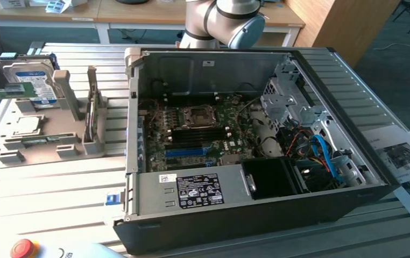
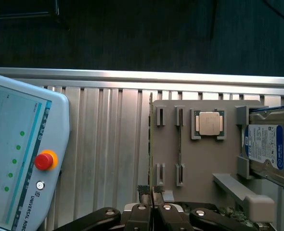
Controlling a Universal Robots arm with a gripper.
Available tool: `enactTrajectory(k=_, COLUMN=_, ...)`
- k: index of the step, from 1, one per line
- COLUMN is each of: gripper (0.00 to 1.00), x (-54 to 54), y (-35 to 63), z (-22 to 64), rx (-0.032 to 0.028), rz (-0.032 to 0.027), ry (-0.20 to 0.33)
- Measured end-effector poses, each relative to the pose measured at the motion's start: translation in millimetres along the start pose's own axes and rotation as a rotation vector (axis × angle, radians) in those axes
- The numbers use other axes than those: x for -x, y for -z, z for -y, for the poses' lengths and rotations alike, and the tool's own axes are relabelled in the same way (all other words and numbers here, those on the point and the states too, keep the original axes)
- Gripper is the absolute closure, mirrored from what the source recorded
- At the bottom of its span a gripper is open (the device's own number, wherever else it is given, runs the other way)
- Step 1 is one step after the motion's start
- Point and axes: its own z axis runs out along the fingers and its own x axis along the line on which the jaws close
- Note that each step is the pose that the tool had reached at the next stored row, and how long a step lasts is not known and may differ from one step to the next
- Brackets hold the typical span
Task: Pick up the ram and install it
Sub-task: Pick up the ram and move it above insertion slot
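Plainly, the ram (image 2: 151, 144) is in the claw (image 2: 154, 215). The two fingers are pinched almost together partway along it. The thin green board runs straight out from the fingertips, seen edge-on as one narrow line over the grey holder block (image 2: 200, 159). With a single arm, this claw is the only one to reckon with.

In the exterior view, what looks like the same stick hangs level at the picture's left edge, just in front of the hard drive (image 1: 34, 80). Its long axis seems to run across the view, though only a sliver of green shows, so that is likely rather than sure.

The holder block sits by the counter (image 1: 47, 199) edge at the exterior view's left, with the processor (image 1: 29, 124) on it beside the drive. The teach pendant (image 1: 69, 251) lies at the counter's near edge.

Further right, the open computer case (image 1: 262, 215) takes the middle of the counter, with the motherboard (image 1: 223, 115) flat inside. Its black memory slots (image 1: 187, 137) also run lengthwise across the view, and the blue slot (image 1: 187, 152) lies just beside them. So the slots are well apart from the claw, toward the exterior view's right, and their axis looks roughly parallel to the stick's. Printed sheets (image 1: 406, 156) lie at the counter's right edge.

Counted: two rams, one hard drive, one processor, one case, one pendant, and four slotted posts (image 2: 159, 115) in two pairs.
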Motion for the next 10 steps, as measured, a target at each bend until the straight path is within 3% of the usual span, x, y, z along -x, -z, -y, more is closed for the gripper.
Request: enactTrajectory(k=10, gripper=0.88, x=0.0, y=1.1, z=0.2, rx=0.0003, rz=0.0021, ry=0.0)
